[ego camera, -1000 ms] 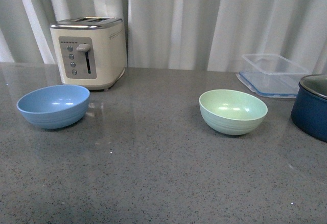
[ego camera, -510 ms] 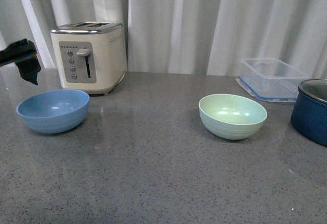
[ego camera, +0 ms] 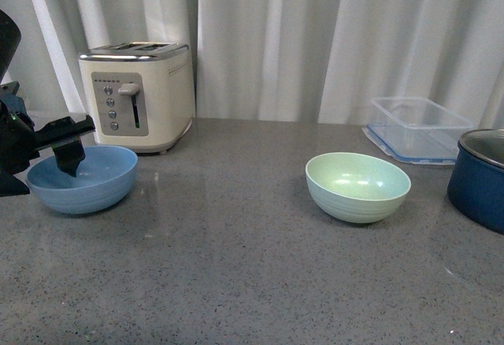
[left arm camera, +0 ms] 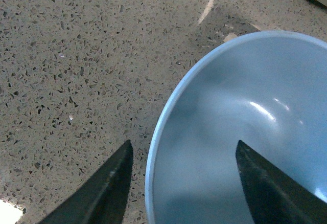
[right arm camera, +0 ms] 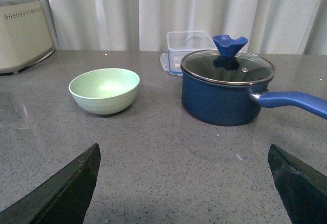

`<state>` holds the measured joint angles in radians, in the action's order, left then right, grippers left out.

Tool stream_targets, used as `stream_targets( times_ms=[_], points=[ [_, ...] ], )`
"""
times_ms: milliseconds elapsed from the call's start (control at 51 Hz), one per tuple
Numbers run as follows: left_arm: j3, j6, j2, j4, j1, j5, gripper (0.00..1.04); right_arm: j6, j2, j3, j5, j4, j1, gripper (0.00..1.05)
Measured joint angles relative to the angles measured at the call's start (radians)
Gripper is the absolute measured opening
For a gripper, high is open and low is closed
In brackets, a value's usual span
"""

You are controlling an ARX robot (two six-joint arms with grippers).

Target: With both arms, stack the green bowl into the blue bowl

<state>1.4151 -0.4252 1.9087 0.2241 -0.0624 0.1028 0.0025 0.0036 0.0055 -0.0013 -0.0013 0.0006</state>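
Note:
The light blue bowl (ego camera: 87,178) sits upright on the grey counter at the left, in front of the toaster. My left gripper (ego camera: 68,153) hangs over its near-left rim, open. In the left wrist view the left gripper (left arm camera: 184,143) straddles the rim of the blue bowl (left arm camera: 245,127), with one finger (left arm camera: 110,188) outside the wall and the other over the inside. The pale green bowl (ego camera: 358,186) stands empty right of centre. My right gripper (right arm camera: 184,148) is open over bare counter, well short of the green bowl (right arm camera: 104,90); it does not show in the front view.
A cream toaster (ego camera: 138,93) stands behind the blue bowl. At the far right are a clear plastic container (ego camera: 417,128) and a dark navy pot (ego camera: 480,178); the pot (right arm camera: 225,93) has a glass lid and a long blue handle. White curtains close off the back.
My left arm came in from the left edge and dropped down onto the blue bowl's rim. Both bowls sit slightly lower in the picture; neither has shifted on the counter.

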Motion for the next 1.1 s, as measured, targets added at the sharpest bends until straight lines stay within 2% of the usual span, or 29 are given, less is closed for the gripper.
stream_targets(
  times_ms=[137,216,333,686,1098],
  points=[
    [0.000,-0.002,0.004,0.000,0.000,-0.001,0.34,0.000,0.000,0.000,0.000,0.000,0.000,0.95],
    [0.000,-0.006,0.004,0.000,0.000,-0.001,0.25,0.000,0.000,0.000,0.000,0.000,0.000,0.95],
    [-0.012,-0.019,-0.006,-0.006,0.008,-0.018,0.03,0.000,0.000,0.000,0.000,0.000,0.000,0.95],
    [0.051,-0.020,-0.050,0.008,0.155,-0.032,0.04,0.000,0.000,0.000,0.000,0.000,0.000,0.95],
    [0.208,-0.011,0.116,0.073,0.315,-0.011,0.04,0.000,0.000,0.000,0.000,0.000,0.000,0.95]
  ],
)
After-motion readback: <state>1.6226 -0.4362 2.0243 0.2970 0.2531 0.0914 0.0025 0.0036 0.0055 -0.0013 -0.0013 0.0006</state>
